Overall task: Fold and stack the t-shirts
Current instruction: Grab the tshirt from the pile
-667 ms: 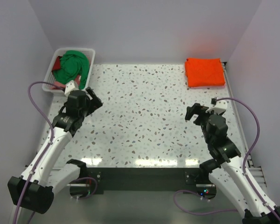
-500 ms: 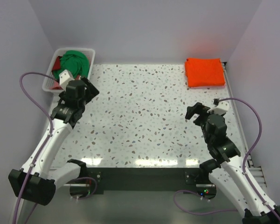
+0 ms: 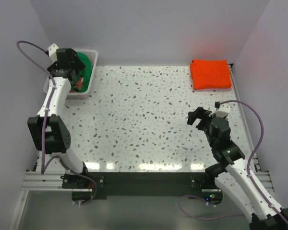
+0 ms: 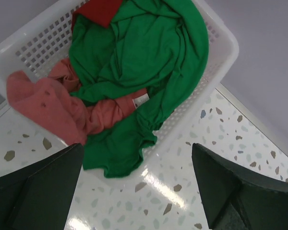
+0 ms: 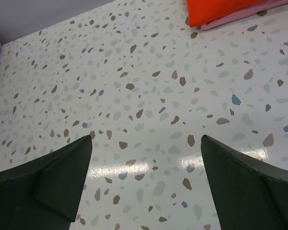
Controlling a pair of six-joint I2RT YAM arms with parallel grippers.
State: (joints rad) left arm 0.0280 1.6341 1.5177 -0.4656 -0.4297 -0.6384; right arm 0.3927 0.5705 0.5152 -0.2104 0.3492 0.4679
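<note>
- From above, the left arm lies across the white basket (image 3: pixel 92 72). That view shows only a strip of green and a bit of red cloth inside.
- The left wrist camera looks at a slant down into the basket. There the green t-shirt (image 4: pixel 144 52) is heaped on top, and one end lies just inside the basket's near rim.
- The pink t-shirt (image 4: pixel 53 105) lies crumpled under the green one and also stays inside the near rim. Its white tag (image 4: pixel 141 99) peeks out at the edge of the green cloth.
- A dark red cloth (image 4: pixel 98 9) sits at the basket's far end, cut off by the frame. What it is cannot be made out.
- The left gripper (image 4: pixel 138 148) hangs above the basket's near rim with its fingers spread wide. It holds nothing, and the cloth lies between and below the fingers.
- The orange t-shirt (image 3: pixel 210 73) lies folded flat at the table's far corner, well apart from the basket on the opposite side.
- The right wrist view shows only a corner of that shirt at the top edge, with a pale pink layer (image 5: pixel 240 18) under it that the top view also shows.
- The right gripper (image 5: pixel 146 139) is far from the basket, over bare table nearer than the orange shirt. Its fingers are wide apart and empty.
- A sliver of the basket shows at the left edge of the right wrist view.
- Purple cables loop from both wrists, and plain walls close in the table.
</note>
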